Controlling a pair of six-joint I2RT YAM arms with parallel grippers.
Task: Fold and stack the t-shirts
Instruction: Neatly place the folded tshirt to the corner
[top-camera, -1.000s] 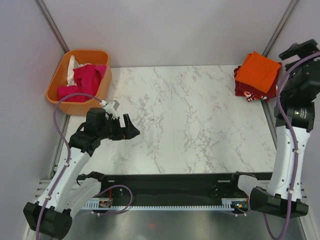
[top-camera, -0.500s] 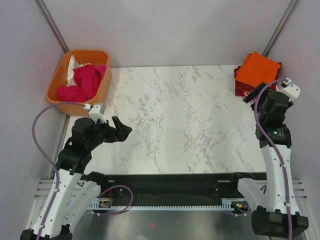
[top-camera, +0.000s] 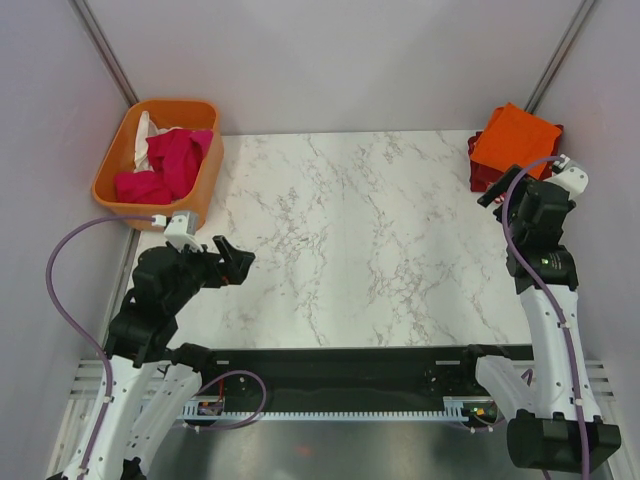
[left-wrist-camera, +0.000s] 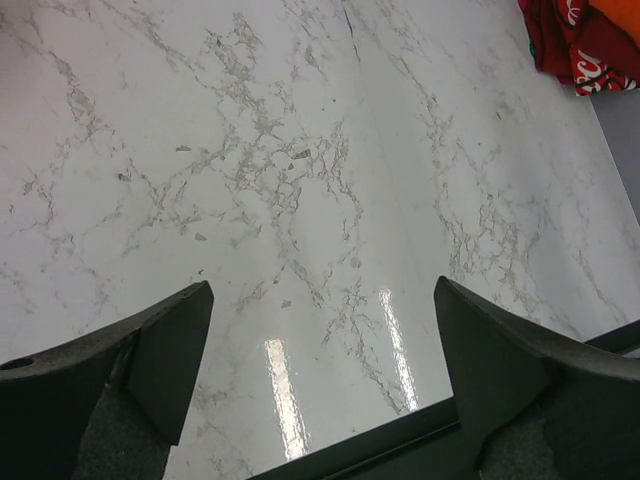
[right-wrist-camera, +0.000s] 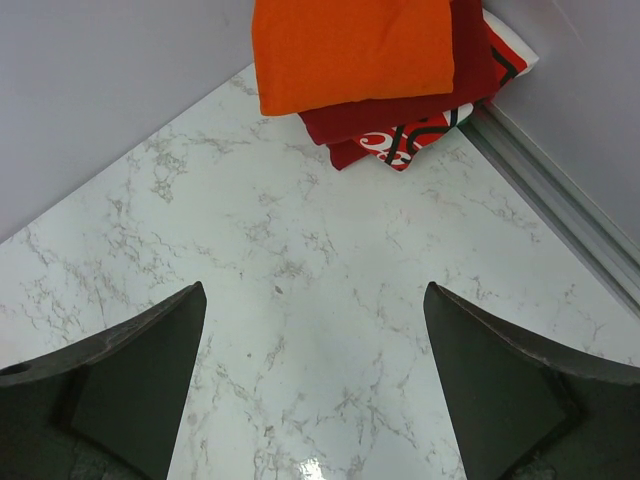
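**Left claw (top-camera: 243, 262) spread and empty: the next shirt waits in the basket**

Our left claw hangs over the near left part of the bench (top-camera: 380, 230), jaws wide apart with nothing between them. The right claw (top-camera: 495, 188) is likewise spread and empty, hovering just in front of the stack in the far right corner. That stack has a folded orange shirt (right-wrist-camera: 350, 40) on top, a dark red shirt (right-wrist-camera: 400, 112) under it and a red-and-white patterned shirt (right-wrist-camera: 405, 145) at the bottom. The basket (top-camera: 172, 104) in the far left corner holds a crumpled magenta shirt (top-camera: 170, 160) with a white shirt (top-camera: 143, 135) behind it.

We judge the step in hand to be lifting the next shirt out of the basket, and the left claw is the nearer one. To do it well, we would come down from above onto the highest fold of the magenta shirt. We would pinch that cloth alone and lift straight up, so the white one is not dragged along. The fingers should stay off the basket's wall, which might slide or tip. The shirt should then go flat in the middle of the bench, where both claws can reach it. The right claw should stay apart from the stack, so as not to nudge its folds askew.
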